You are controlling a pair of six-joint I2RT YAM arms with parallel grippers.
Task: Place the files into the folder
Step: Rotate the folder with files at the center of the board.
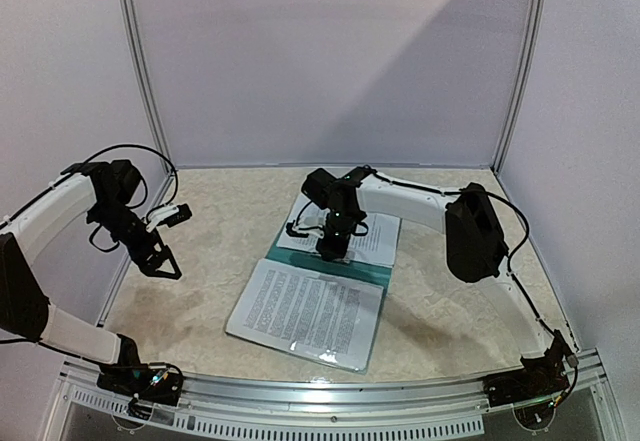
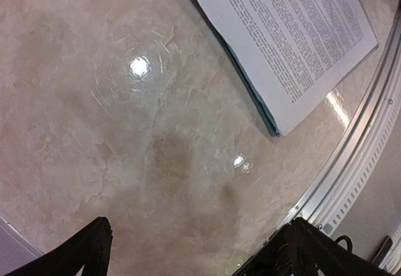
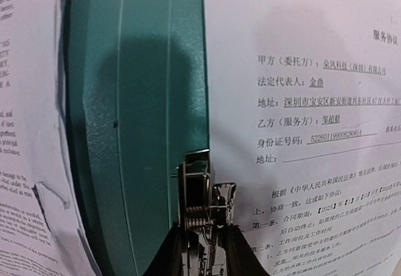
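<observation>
Though mostly covered, lies open in the middle of the table (image 1: 220,221): the folder (image 1: 350,271), teal, showing only as a strip between the files (image 1: 305,313). One printed stack on the near leaf, one more sheet, in Chinese print, on the far leaf, both flat. Right gripper (image 1: 333,248): down on that teal strip, fingers closed tight on the silver clip (image 3: 199,191) just beside the far sheet's edge. Left gripper (image 1: 160,261): above bare table at the left, well apart from the folder, fingers (image 2: 75,254) spread wide.
</observation>
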